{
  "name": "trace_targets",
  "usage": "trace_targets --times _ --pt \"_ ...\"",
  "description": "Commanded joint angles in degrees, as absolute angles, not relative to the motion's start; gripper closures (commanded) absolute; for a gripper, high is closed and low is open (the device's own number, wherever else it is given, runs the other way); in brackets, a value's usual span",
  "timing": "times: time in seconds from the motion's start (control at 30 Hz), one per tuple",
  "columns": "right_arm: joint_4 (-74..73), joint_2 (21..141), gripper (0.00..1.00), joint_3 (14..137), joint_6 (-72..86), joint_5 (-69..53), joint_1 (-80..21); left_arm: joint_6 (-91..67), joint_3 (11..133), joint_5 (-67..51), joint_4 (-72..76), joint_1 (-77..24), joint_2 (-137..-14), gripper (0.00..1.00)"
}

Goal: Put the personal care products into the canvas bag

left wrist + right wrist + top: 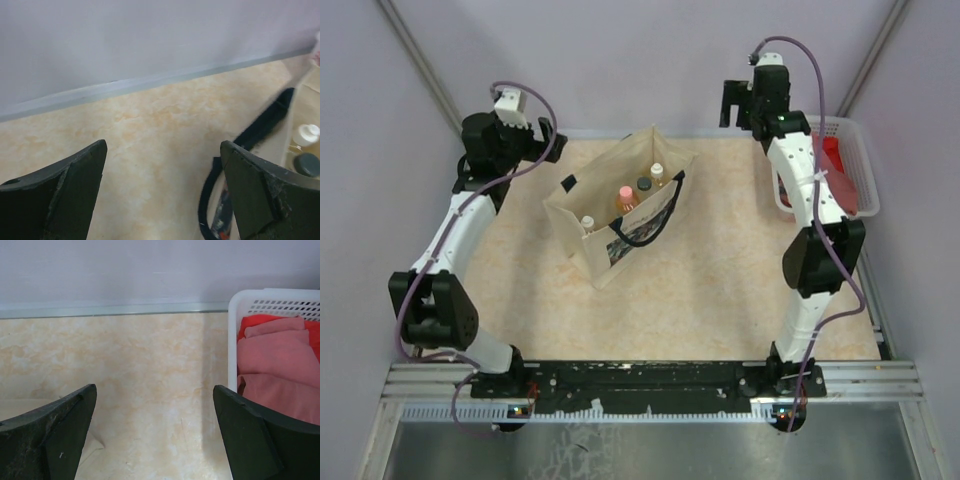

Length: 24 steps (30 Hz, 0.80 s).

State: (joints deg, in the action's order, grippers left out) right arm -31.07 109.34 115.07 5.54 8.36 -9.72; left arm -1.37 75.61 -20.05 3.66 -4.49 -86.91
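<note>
The canvas bag [608, 228] stands open in the middle of the table, beige with navy handles [650, 222] and a dark print on its side. Four small bottles stand inside it: a white-capped one [587, 223], a pink-capped one [625, 196], a dark-capped one [644, 185] and another white-capped one [657, 172]. My left gripper [546, 136] is open and empty, to the left of the bag. In the left wrist view [163, 145] a handle [260, 127], a white cap [306, 134] and a dark cap [307, 164] show at the right. My right gripper [733, 102] is open and empty at the back right; it also shows in the right wrist view [155, 387].
A white plastic basket [856, 160] with red cloth [840, 178] stands at the table's right edge, beside the right arm; it also shows in the right wrist view [239, 340]. The back wall is close behind both grippers.
</note>
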Motion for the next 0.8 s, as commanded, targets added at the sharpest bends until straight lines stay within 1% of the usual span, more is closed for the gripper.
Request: trace_targets --times 0.0,0.13,0.27,0.37,0.77 --pt "-26.8 110.9 0.01 116.1 5.1 8.5 -9.1 -4.4 81.3 -10.9 -1.7 -2.7 -90.7 0.00" --pt "-26.6 113.1 0.01 117.8 5.8 8.1 -8.3 -5.1 85.7 -0.3 -5.1 -2.6 -93.4 0.00" --pt "-27.4 115.3 0.01 121.0 5.1 8.4 -7.7 -6.5 85.9 9.1 -4.3 -2.7 -93.6 0.00" --pt "-28.4 116.7 0.01 123.4 4.9 8.3 -7.4 -6.5 85.3 13.0 -3.2 -2.7 -93.0 0.00" --pt "-28.5 117.2 0.01 124.6 4.9 8.3 -7.1 -5.0 84.8 12.7 -2.3 -2.7 -93.3 0.00"
